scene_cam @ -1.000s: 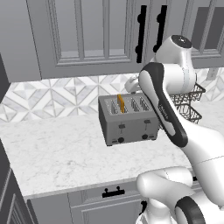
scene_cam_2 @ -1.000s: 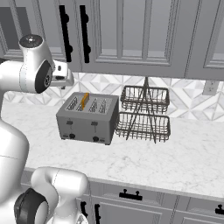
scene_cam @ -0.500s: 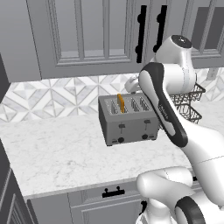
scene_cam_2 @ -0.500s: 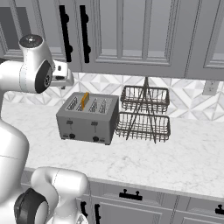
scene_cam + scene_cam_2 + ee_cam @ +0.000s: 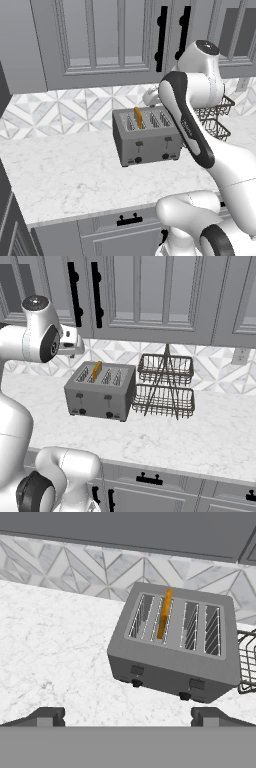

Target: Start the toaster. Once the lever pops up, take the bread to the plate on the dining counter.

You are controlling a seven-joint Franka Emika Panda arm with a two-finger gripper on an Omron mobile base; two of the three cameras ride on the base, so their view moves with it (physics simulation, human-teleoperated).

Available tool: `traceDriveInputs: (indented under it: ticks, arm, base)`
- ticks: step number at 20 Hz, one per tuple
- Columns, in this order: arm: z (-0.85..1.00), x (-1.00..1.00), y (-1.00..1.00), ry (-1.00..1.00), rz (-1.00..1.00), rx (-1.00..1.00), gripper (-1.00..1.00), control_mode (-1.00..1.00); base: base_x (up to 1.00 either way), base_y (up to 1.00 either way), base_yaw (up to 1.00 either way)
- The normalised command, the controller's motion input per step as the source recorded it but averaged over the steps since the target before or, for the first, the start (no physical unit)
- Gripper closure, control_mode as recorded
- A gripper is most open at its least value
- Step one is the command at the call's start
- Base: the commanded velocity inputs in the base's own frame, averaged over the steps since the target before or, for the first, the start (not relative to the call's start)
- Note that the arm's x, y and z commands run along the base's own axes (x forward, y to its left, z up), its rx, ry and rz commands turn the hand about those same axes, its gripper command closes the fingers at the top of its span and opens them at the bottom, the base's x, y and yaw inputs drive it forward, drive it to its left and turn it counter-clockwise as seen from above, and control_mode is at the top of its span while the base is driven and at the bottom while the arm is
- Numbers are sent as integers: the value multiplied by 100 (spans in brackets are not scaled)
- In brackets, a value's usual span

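- Standing on the marble surface (image 5: 65, 175), the toaster (image 5: 146, 136) sits close to the patterned backsplash (image 5: 65, 111), its front panel turned toward the robot.
- The bread (image 5: 164, 613) stands upright on edge in the second slot from the left, its orange-brown crust poking above the top of the toaster.
- On the front panel, the lever (image 5: 136, 670) sits high on its track, with a black round knob (image 5: 136, 683) just below it; a second lever (image 5: 196, 684) and knob pair sits toward the other end of the panel.
- The fingers (image 5: 128, 716) are spread wide apart with nothing between them, hovering above and in front of the toaster and touching nothing.
- A two-tier wire rack (image 5: 165, 387) stands just beside the toaster on its right, seemingly not touching it.
- Grey wall cabinets (image 5: 150, 296) with dark handles hang above the backsplash.
- Lower cabinet fronts (image 5: 150, 488) with dark pulls run under the surface edge.
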Motion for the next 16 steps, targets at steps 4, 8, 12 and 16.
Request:
traceDriveInputs:
  ticks: [4, 8, 12, 16]
  arm:
    - [0, 0, 0, 0, 0, 0, -100, -100]
    - [0, 0, 0, 0, 0, 0, -100, -100]
    - [0, 0, 0, 0, 0, 0, -100, -100]
    - [0, 0, 0, 0, 0, 0, -100, -100]
  base:
    - [0, 0, 0]
    - [0, 0, 0]
    - [0, 0, 0]
    - [0, 0, 0]
